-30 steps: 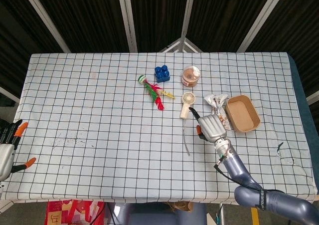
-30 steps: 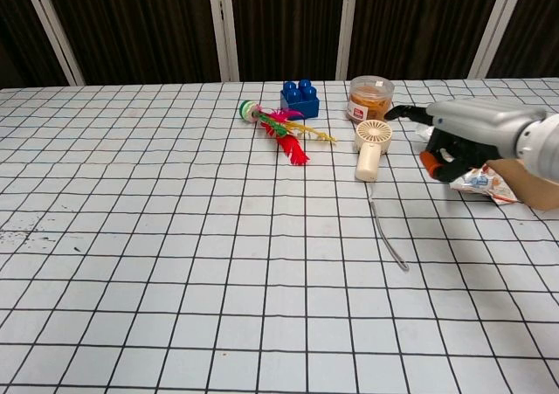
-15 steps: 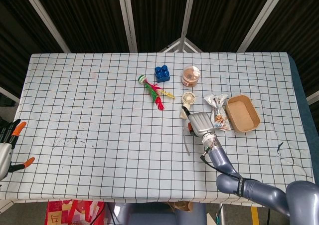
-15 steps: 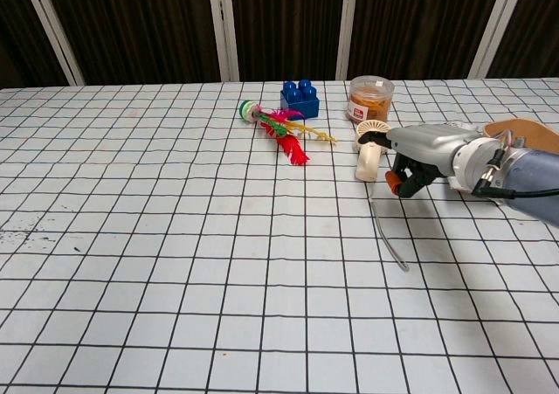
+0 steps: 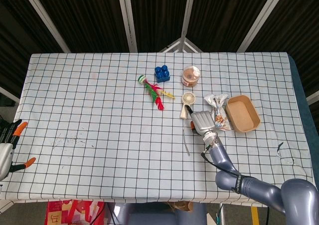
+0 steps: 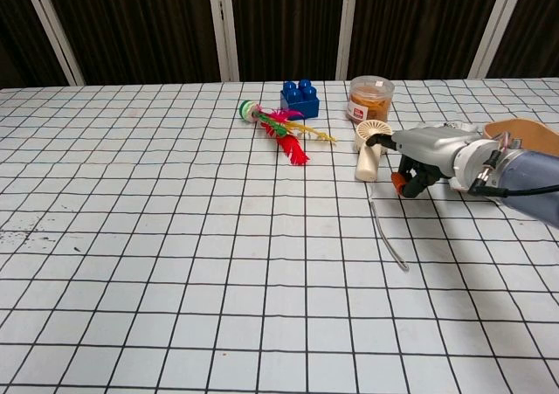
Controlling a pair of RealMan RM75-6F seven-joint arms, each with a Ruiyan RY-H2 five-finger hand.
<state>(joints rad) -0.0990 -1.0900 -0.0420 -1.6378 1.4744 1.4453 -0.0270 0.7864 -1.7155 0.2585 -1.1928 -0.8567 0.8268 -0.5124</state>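
With fingers partly curled, right robot hand (image 6: 425, 157) beside fan (image 6: 369, 149).

right hand (image 5: 202, 122) beside handheld fan (image 5: 187, 104), checked table (image 5: 89, 115)

The right robot hand (image 5: 202, 121) has moved left, from the snack packet (image 5: 218, 110) to the handheld fan (image 5: 186, 104).

Silver hand (image 5: 202, 121), orange fingertips, blue-grey arm (image 5: 249, 185)
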